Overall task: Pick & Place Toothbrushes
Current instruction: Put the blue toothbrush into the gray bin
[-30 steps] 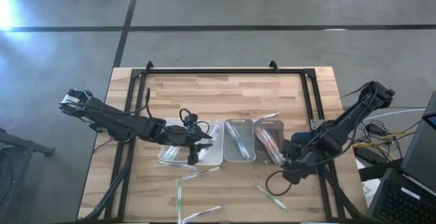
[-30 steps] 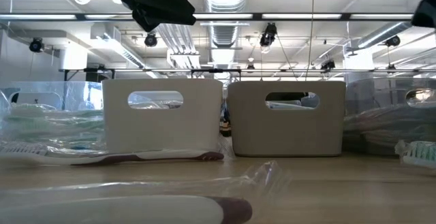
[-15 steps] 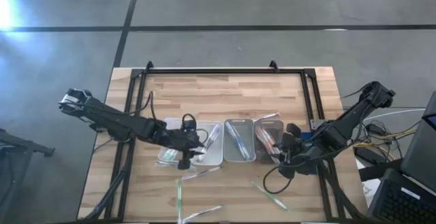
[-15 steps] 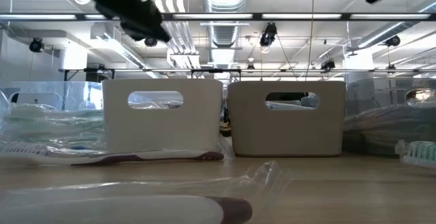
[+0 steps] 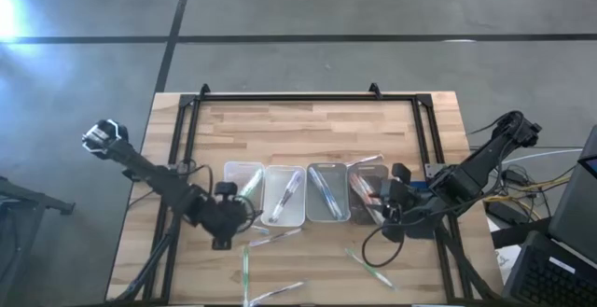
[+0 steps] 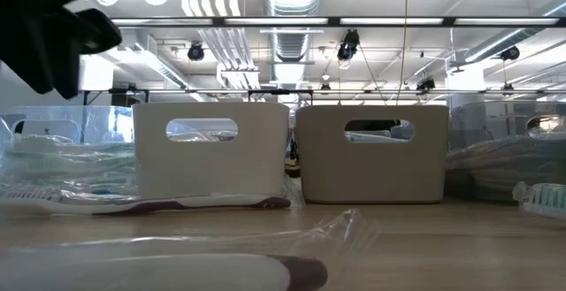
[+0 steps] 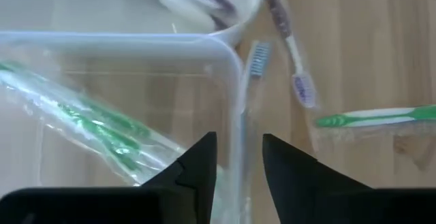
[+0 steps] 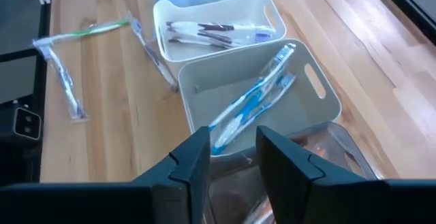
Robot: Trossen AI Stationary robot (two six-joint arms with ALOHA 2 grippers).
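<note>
Change: the left end effector (image 5: 227,225) has pulled back from over the second tray to the near-left corner of the first tray; the right end effector (image 5: 390,204) has shifted from the desk's front right toward the rightmost tray.
Left end effector: fingers (image 7: 197,164) slightly parted with nothing between them, hanging just above the rim of the clear tray (image 7: 225,81) on the far left.
Right end effector: fingers (image 8: 193,163) a narrow gap apart, empty, poised over the rightmost clear tray (image 5: 367,195).
Trays: four in a row across the wooden desk (image 5: 308,130); the two middle ones are white (image 5: 284,198) and grey-white (image 5: 327,193).
Toothbrushes in trays: green ones (image 7: 88,118) in the left clear tray, dark-purple ones (image 8: 204,33) in the next, a blue pair (image 8: 248,98) in the third, reddish ones (image 5: 362,193) in the rightmost.
Loose toothbrushes: a purple one (image 7: 289,54) and a blue one (image 7: 255,64) beside the left trays, a green one (image 7: 375,117) farther out, and more near the desk's front edge (image 5: 245,270).
</note>
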